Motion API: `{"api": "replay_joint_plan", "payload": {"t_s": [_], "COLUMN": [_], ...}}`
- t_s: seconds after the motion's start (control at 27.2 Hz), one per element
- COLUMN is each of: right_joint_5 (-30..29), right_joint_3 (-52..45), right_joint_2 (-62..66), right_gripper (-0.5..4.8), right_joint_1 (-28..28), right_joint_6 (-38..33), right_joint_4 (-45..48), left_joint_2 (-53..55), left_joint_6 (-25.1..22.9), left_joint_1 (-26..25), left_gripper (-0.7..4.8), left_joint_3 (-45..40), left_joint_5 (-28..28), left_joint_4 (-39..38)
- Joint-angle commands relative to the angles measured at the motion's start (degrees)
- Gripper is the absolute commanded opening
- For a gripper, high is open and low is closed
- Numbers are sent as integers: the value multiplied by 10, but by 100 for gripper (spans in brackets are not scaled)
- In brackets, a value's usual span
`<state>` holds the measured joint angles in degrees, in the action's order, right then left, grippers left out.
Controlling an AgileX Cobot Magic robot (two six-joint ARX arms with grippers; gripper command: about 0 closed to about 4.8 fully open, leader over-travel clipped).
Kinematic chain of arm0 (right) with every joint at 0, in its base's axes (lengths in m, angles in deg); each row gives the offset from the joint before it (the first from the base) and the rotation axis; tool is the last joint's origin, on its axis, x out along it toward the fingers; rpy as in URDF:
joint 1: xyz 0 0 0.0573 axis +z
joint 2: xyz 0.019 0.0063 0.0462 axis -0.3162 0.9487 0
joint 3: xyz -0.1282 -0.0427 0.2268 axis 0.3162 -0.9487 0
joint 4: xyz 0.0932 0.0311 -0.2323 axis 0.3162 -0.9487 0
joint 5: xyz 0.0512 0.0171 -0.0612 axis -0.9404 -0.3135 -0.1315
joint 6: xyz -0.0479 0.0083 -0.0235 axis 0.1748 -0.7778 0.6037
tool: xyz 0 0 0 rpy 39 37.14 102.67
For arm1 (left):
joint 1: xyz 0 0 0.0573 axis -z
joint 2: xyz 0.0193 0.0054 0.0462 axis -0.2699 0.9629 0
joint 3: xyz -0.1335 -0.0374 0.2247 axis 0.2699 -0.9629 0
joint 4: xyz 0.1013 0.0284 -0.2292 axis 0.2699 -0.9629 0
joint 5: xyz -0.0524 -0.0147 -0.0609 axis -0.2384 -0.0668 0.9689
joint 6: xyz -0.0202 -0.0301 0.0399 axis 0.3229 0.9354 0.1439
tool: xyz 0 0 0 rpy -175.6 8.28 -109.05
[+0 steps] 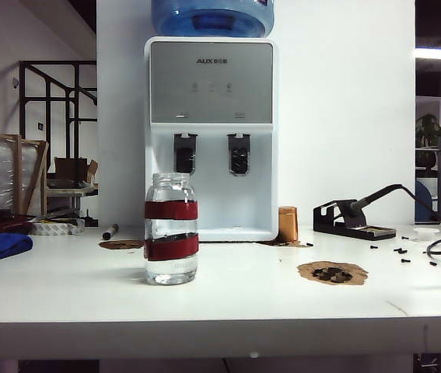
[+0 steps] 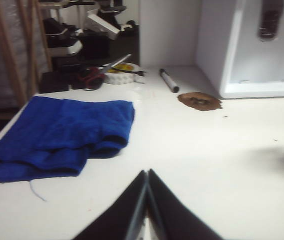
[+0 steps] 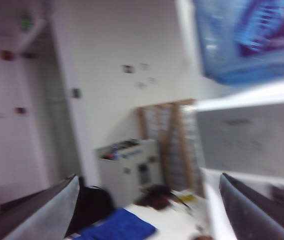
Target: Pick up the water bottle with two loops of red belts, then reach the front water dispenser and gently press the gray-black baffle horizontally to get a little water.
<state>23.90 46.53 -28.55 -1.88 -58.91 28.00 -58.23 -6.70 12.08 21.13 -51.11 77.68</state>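
- Water bottle [image 1: 171, 229]: clear glass, jar-shaped with a wide neck, two dark red bands round its body. I see it standing upright on the white table [image 1: 243, 299], near the front edge, in front of the dispenser's left side.
- Water dispenser [image 1: 211, 132]: tall white plastic box with a smooth silver-gray front panel and a blue jug [image 1: 212, 15] on top. It stands at the back of the table.
- Gray-black baffle [image 1: 239, 154]: small dark paddle in a gray frame, right of its twin, above and behind the bottle.
- Left gripper [image 2: 147, 200]: its black, wedge-shaped fingers are pressed together with nothing between them, low over the table beside a soft blue cloth [image 2: 56, 135]. The bottle is outside its view.
- Right gripper [image 3: 149, 210]: its dark fingers are spread wide and empty, raised and facing the dispenser; its view is blurred, bottle unseen.
- Copper cylinder [image 1: 288, 223]: shiny metal, just right of the dispenser base.
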Motion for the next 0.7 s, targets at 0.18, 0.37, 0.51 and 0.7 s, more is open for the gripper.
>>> {"api": "replay_joint_plan", "payload": {"t_s": [0.18, 0.37, 0.51, 0.7], "right_joint_5": [19, 57, 92, 134], "right_joint_3": [33, 31, 23, 2], "right_joint_2": [149, 235, 284, 333], "right_gripper": [479, 479, 479, 479], "right_joint_1": [93, 184, 211, 215], "right_joint_6": [58, 163, 207, 204], "right_joint_4": [73, 72, 75, 98], "left_joint_2": [-1, 1, 2, 2], "left_joint_6": [-20, -70, -84, -93], "left_joint_1": [-1, -1, 0, 0], "left_gripper": [-4, 158, -9, -5], "left_joint_3": [-1, -1, -1, 8], "left_joint_5": [-40, -67, -57, -18], "left_joint_4": [0, -8, -2, 54]}}
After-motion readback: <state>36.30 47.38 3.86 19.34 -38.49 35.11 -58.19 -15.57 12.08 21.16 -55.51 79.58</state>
